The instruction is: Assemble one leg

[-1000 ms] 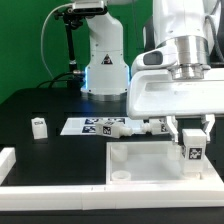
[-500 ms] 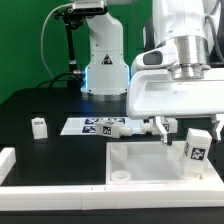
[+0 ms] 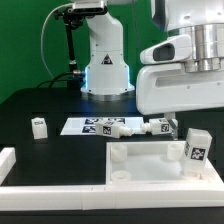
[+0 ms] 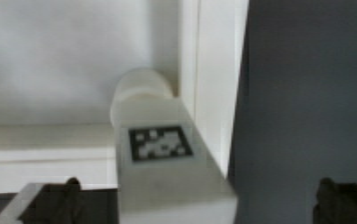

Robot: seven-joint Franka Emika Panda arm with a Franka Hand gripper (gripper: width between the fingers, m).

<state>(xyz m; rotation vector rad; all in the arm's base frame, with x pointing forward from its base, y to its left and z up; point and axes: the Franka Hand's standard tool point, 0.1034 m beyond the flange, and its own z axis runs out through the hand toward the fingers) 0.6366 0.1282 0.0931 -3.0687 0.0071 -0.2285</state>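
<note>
The pincer [image 4: 196,205] hangs with its jaws spread wide, as the wrist view shows: its two dark fingertips [image 4: 47,203] sit far apart at opposite sides, a broad gap between them. Straight above it the big white hand housing [image 3: 180,80] looms close and a touch blurred, with the round wrist [image 3: 192,18] dropping vertically into its top. Well behind the pincer, toward the exterior view's left, the arm's white base column [image 3: 104,58] stands upright, a blue glow low on its front.

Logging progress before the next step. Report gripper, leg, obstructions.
Gripper open over the leg, not touching. Leg tilted on the tray panel, at the exterior view's right. Nothing seen blocking it.
</note>
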